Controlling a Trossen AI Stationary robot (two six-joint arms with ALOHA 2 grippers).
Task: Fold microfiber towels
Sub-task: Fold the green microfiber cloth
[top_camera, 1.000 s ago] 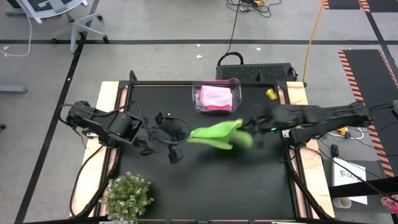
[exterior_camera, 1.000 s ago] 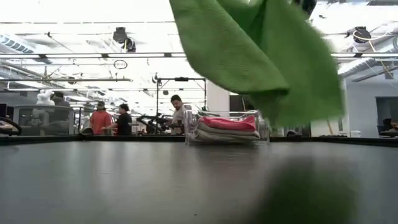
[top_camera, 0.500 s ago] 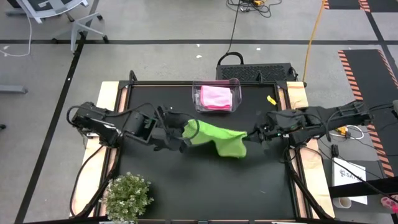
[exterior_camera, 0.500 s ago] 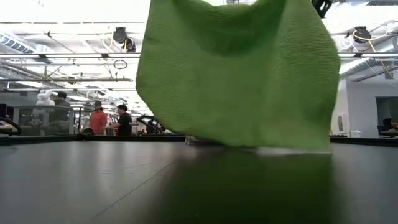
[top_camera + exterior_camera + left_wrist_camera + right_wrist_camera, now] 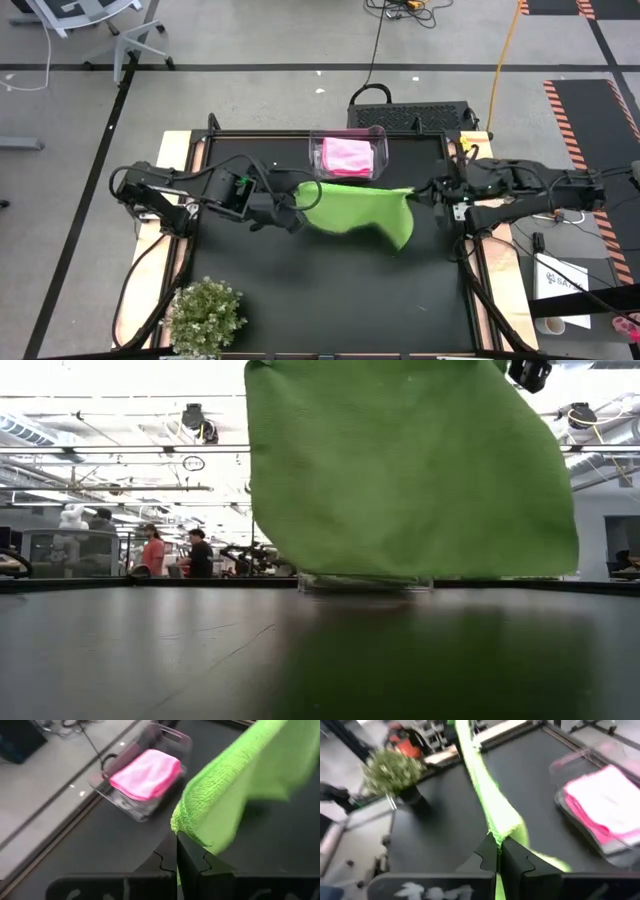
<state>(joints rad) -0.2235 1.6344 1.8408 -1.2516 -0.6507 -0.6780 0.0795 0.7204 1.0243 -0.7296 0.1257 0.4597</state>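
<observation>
Lime green microfiber towel [image 5: 360, 210] hangs stretched above the tabletop [image 5: 330, 290] centre, left gripper [image 5: 297, 203] and right gripper [image 5: 421, 196] each with jaws pinched on a top corner; soft, light, likely sagging, best held by corners.

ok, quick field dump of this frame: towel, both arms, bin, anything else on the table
green towel: held up off the table, spread between both arms, one lower corner hanging lower
left gripper: fingers shut on one top corner of the green towel
right gripper: fingers shut on the opposite top corner
clear bin: at the table's far edge, behind the green towel
pink towel: folded, on top in the clear bin
plant: near left corner of the table
</observation>
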